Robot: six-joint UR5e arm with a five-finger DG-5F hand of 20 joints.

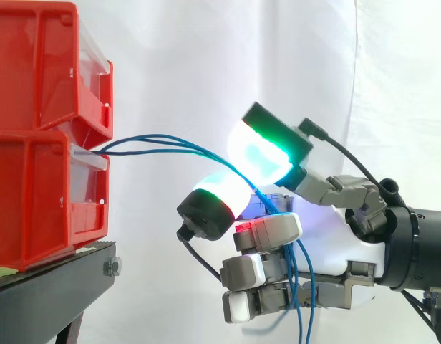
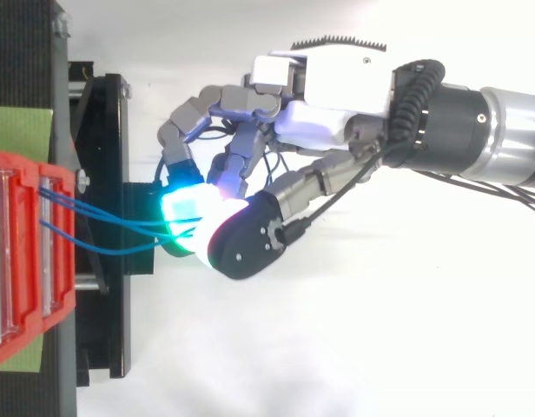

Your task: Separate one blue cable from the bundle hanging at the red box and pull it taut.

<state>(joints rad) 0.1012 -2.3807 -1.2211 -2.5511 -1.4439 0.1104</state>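
Side view: the hand (image 1: 349, 247) pinches the blue cables (image 1: 170, 141) between its pads (image 1: 260, 154) near the red box (image 1: 41, 193); next, it likely must isolate one and pull it taut.

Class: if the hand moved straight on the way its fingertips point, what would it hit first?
Probably the front of the lower red bin, where the blue cables come out. The hand points toward it at that height, seemingly just above the black stand; depth is uncertain.
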